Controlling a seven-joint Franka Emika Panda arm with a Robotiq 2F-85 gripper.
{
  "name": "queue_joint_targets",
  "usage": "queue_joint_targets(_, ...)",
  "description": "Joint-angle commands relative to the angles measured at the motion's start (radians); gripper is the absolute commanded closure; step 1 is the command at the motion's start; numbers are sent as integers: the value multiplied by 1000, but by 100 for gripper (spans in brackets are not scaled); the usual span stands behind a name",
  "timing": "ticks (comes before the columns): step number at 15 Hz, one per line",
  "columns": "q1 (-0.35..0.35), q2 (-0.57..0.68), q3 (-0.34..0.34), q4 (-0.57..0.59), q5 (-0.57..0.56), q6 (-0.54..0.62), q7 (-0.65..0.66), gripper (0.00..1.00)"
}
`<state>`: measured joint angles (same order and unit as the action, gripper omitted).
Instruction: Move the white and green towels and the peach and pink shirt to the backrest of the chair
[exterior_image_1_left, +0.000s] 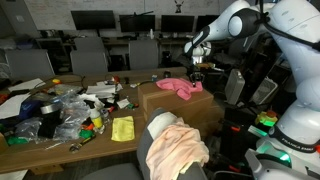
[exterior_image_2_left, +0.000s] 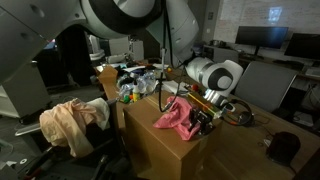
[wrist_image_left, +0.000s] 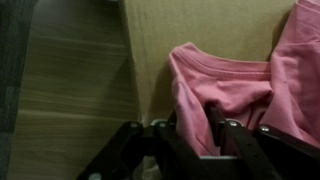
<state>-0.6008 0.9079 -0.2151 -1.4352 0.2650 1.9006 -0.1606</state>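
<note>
On the cardboard box (wrist_image_left: 190, 25), the gripper (wrist_image_left: 195, 118) seemingly pinches the pink shirt (wrist_image_left: 230, 85); so shallow a bite could slip during lifting.

cardboard box (exterior_image_1_left: 190, 108) by cluttered table (exterior_image_1_left: 50, 148), yellow cloth (exterior_image_1_left: 122, 128) on it

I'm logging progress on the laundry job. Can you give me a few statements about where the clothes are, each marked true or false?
1. The pink shirt lies on the cardboard box. True.
2. The peach shirt lies on the table. False: it is draped over the chair backrest.
3. The gripper is at the pink shirt, with cloth between its jaws. True.
4. The small yellow cloth hangs on the chair. False: it lies flat on the table.
</note>
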Motion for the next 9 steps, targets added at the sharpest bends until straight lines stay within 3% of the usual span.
queue_joint_targets(1,-1,-10,4,-16,-15,26,11,100)
queue_joint_targets(6,-8,-77,5,-73,-6,42,-10,99)
queue_joint_targets(9,-17,-181,4,-173,6,96,-46,99)
